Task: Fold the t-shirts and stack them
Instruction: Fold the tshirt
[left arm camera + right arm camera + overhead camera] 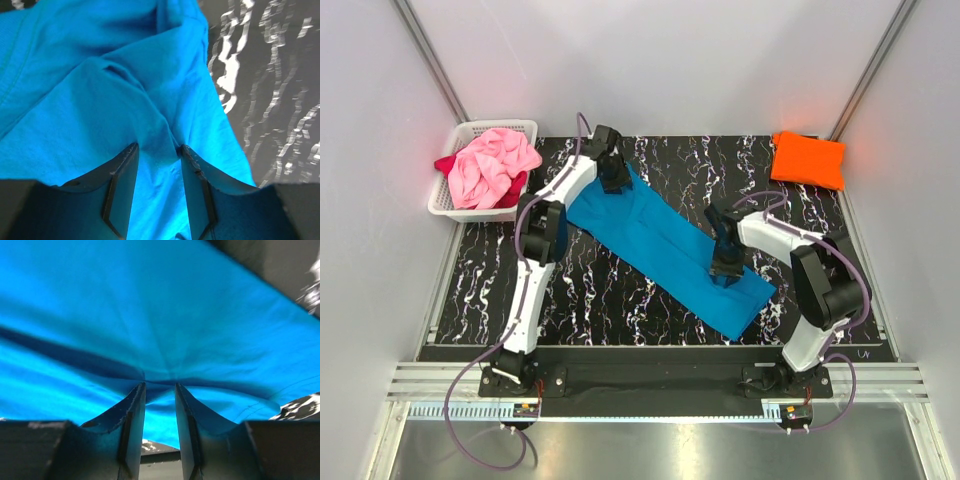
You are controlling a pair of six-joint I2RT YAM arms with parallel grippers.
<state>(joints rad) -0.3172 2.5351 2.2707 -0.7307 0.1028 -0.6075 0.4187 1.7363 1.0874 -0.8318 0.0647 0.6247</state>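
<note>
A turquoise t-shirt (660, 245) lies as a long band running diagonally across the black marbled table, from back left to front right. My left gripper (612, 180) is down on its back-left end. In the left wrist view the jaws stand apart, and a ridge of the turquoise cloth (100, 100) is bunched between the tips of the left gripper (157, 147). My right gripper (725, 268) is on the front-right part. Its jaws (160, 385) are apart too, tips pushed into puckered cloth (165, 315). An orange t-shirt (807, 158) lies folded at the back right. The pink t-shirt (492, 165) and the dark red one (448, 163) are in the basket.
A white lattice basket (485, 128) stands at the back left corner, on the table at its left edge. Grey walls close in the back and both sides. The arm bases sit on a black rail (650, 375) at the near edge.
</note>
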